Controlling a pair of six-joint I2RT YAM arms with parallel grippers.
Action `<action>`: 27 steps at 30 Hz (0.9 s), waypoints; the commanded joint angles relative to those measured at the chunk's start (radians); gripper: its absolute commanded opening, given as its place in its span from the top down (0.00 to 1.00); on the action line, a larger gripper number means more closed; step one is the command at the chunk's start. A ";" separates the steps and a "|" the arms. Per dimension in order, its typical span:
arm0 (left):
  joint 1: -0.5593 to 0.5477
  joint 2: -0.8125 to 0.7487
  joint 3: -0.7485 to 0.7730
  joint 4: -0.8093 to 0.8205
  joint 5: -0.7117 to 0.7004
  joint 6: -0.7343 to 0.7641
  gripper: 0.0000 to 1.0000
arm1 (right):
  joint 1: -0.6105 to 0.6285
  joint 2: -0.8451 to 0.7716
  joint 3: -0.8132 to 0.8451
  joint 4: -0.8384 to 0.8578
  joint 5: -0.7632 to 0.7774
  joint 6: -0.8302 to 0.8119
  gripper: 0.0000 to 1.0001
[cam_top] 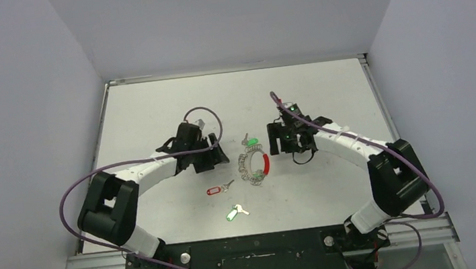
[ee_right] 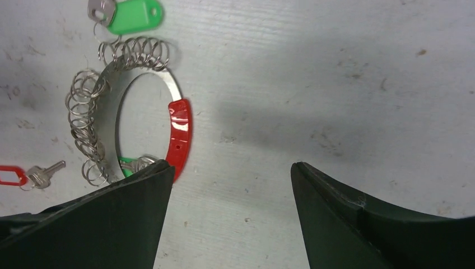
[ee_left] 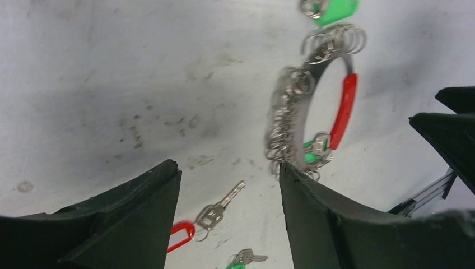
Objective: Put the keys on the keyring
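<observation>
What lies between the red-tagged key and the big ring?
Nothing but bare table: a short gap separates the red-tagged key from the keyring, shown best in the right wrist view.

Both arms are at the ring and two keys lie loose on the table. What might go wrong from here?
1. The keyring lies flat on the table and its band is thin, so closing fingers may push it along rather than lift it.
2. Its loops crowd together, so the red-tagged key could snag or catch two at once.
3. The left gripper and right gripper, both open, flank the ring closely and might collide.
</observation>
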 commanded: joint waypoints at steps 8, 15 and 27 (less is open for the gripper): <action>0.105 -0.113 -0.111 0.117 0.098 -0.019 0.38 | 0.269 0.165 0.170 -0.100 0.395 -0.021 0.24; 0.151 -0.278 -0.121 0.027 0.003 0.055 0.31 | 0.285 0.298 0.220 -0.089 0.407 -0.006 0.29; 0.185 -0.470 -0.171 -0.060 -0.194 0.238 0.04 | 0.314 0.274 0.105 -0.050 0.358 0.100 0.42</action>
